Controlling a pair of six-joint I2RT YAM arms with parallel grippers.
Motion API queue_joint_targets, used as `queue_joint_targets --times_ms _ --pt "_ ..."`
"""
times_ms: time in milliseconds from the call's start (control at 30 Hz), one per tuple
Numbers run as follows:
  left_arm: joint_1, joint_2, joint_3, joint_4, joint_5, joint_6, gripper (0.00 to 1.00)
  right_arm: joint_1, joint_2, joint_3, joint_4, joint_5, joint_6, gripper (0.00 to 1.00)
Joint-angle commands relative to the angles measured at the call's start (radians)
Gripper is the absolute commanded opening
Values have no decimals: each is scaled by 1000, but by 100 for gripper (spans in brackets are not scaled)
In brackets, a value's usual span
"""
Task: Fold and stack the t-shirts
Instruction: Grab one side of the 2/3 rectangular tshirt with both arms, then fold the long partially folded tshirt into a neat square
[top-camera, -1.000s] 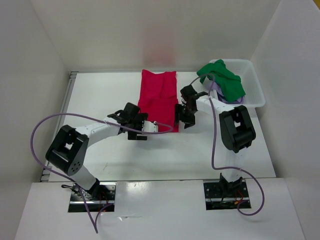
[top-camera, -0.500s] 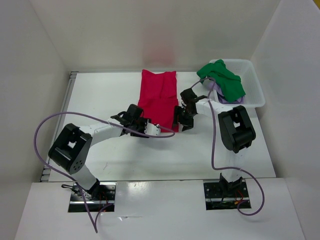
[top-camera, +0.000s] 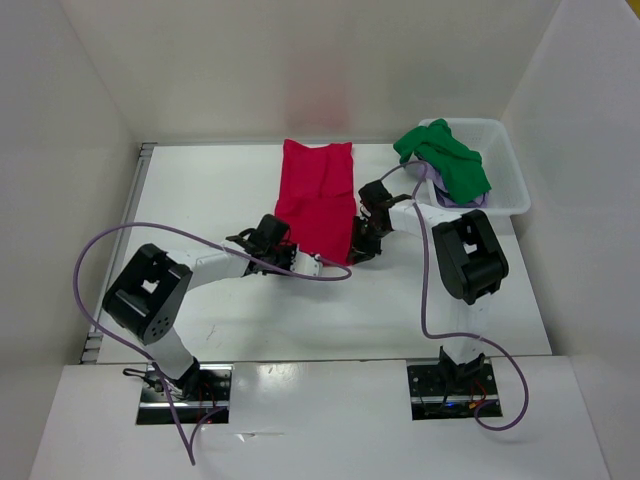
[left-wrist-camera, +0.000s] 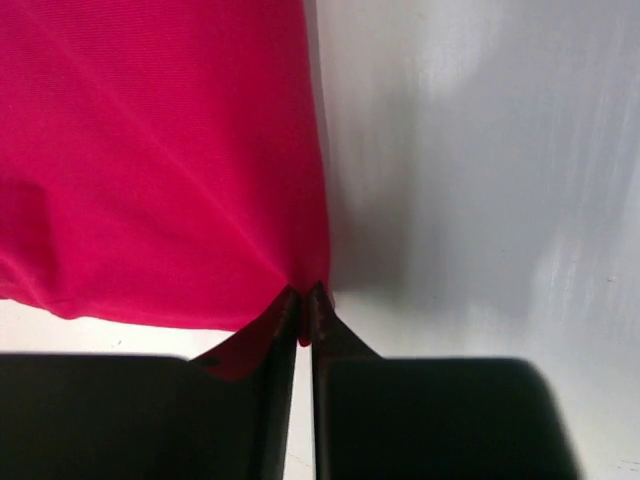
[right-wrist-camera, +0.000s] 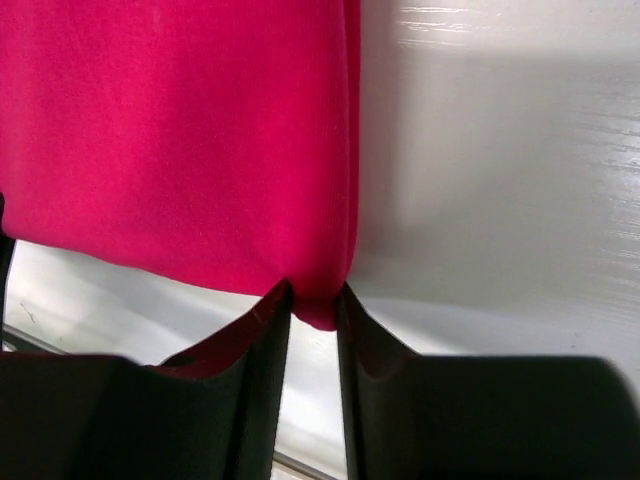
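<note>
**Top external view.** A bright red soft cloth shirt (top-camera: 318, 195) lies as a long narrow strip on the white table (top-camera: 200, 200), running from the far edge toward the arms. The left gripper (top-camera: 296, 260) sits at the strip's near left corner and the right gripper (top-camera: 360, 246) at its near right corner. Both cover part of the near hem, and their jaws are too small here to read. A green cloth shirt (top-camera: 450, 160) is heaped over the rim of a white plastic basket (top-camera: 508, 175) at the far right. Under it, a pale lavender cloth shirt (top-camera: 478, 200) shows only as slivers.

**Left wrist view.** The black fingers (left-wrist-camera: 270, 390) are pressed almost together, pinching a corner of the red shirt. The rest of the red shirt runs out of frame at the top and left.

**Right wrist view.** The black fingers (right-wrist-camera: 250, 390) stand slightly apart, and a fold of the red shirt's corner fills the gap between them. The cloth is cut off at the top and left.
</note>
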Motion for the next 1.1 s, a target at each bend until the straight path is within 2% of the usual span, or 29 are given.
queue_joint_targets --times_ms 0,33,67,100,133,367,667,900,1067 --pt "-5 12 -12 9 10 -29 9 10 12 -10 28 -4 6 26" --pt "-5 12 -12 9 19 -29 4 10 12 -10 28 -4 6 17" --pt "-5 12 -12 -5 19 -43 0 10 12 -10 28 -4 -3 11" --pt "-5 12 -3 -20 36 -43 0 10 12 -10 17 -4 -3 2" --pt "-5 3 7 -72 59 -43 0 10 12 -10 17 -13 -12 0" --pt "-60 -78 34 -299 80 -103 0 20 -97 -56 -101 -22 -71 0" --pt "-100 -235 89 -632 102 -187 0 199 -329 -170 -267 -66 -12 0" --pt "-129 -364 209 -876 175 -267 0 254 -521 -164 -428 -112 47 0" --pt "-120 -404 346 -931 227 -363 0 254 -645 -110 -505 -143 113 0"
